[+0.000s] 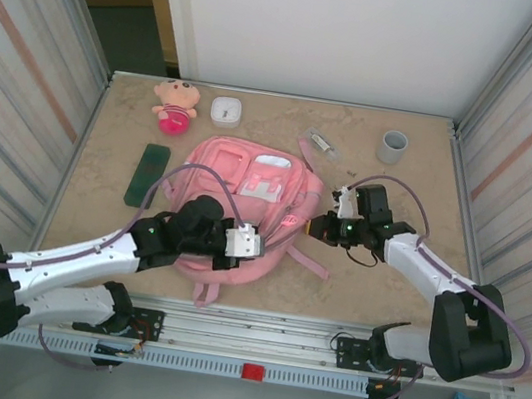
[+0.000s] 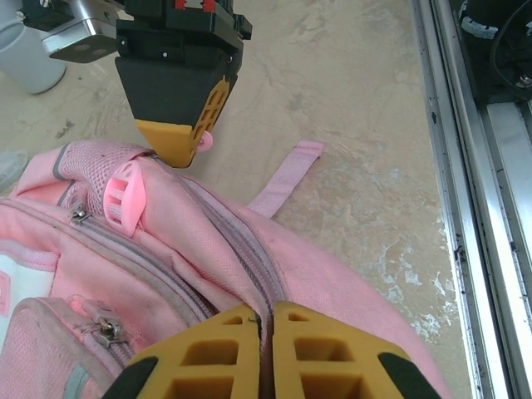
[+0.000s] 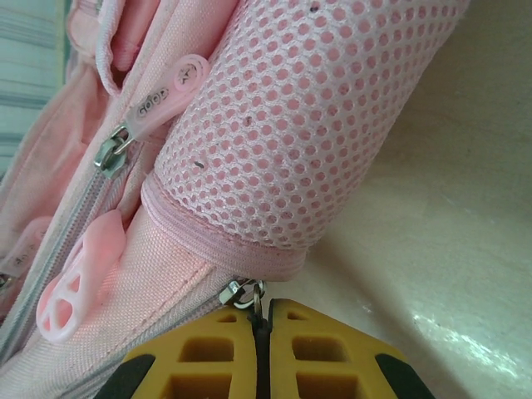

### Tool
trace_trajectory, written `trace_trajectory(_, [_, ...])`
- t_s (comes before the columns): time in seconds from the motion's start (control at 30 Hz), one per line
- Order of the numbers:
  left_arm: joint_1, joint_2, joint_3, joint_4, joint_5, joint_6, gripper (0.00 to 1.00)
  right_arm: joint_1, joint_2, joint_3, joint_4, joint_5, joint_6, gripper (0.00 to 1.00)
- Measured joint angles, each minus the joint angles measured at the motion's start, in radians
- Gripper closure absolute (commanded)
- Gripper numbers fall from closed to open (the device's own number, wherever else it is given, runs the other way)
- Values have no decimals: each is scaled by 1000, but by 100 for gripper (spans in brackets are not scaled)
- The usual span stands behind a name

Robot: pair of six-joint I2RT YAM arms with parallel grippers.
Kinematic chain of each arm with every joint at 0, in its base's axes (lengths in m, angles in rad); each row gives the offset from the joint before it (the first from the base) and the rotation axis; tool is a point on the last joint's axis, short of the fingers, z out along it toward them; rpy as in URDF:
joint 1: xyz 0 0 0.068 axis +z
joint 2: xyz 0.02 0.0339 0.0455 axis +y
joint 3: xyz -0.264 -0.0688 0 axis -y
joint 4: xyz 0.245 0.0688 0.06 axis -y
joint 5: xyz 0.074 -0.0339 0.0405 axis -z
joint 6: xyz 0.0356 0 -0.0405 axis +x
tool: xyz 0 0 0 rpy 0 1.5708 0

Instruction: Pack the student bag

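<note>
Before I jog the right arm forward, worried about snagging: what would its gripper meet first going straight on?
The student bag: its mesh side pocket bulges just ahead of the right gripper, which looks shut on a zipper pull. Depth is unclear.

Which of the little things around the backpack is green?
The flat dark green case, lying left of the pink backpack. The doll is pink, the small box white, the cup grey.
</note>
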Motion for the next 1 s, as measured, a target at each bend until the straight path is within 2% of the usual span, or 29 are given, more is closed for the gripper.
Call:
trace_trajectory(0.03, [0, -11, -3, -1, 9, 0, 63, -5, 0, 5, 4, 15, -3, 100])
trace_trajectory(0.1, [-11, -48, -11, -1, 24, -1, 50, -37, 2, 11, 14, 60, -11, 76])
trace_trajectory(0.17, [-17, -77, -13, 4, 18, 0, 46, -62, -2, 22, 3, 90, -20, 55])
trace_trajectory(0.23, [-17, -81, -13, 8, -31, 0, 42, -63, -34, 27, -2, 116, -36, 49])
trace_trajectory(0.43, [-13, -14, -12, -59, -176, 2, 29, -55, -257, 27, -38, 165, -39, 47])
trace_trajectory(0.6, [-13, 64, -12, -83, -248, 17, 22, -50, -363, 10, -47, 176, -36, 47])
trace_trajectory(1.0, [57, 192, -12, 11, -290, 45, 21, 20, -375, -58, -68, 193, -32, 46])
